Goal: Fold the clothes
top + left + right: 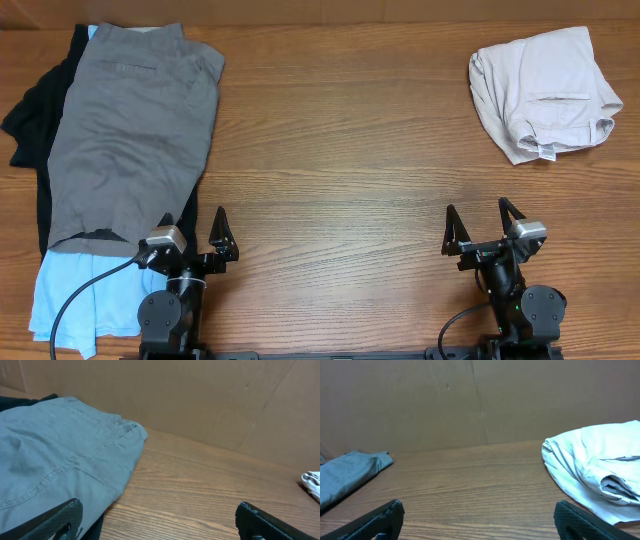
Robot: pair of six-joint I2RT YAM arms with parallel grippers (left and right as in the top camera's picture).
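**Step in hand:** start of a fold; no garment is gripped. The grey shorts (pixel 135 130) lie spread flat at the left of the tabletop (pixel 340 150). They rest on a blue shirt (pixel 80 290) and a black garment (pixel 30 120). The beige shorts (pixel 545 90) sit bundled at the far right and appear already done.

**Next move (judgement):** take the grey shorts by one edge and pinch the top layer only, so the shirt beneath is not lifted with them.

**Pose:** both arms are raised above the table at the near edge, aimed forward. The left fingers (pixel 221 232) are spread wide and empty, just beside the shorts' near corner. The right fingers (pixel 452 230) are spread wide and empty, well apart from any cloth.
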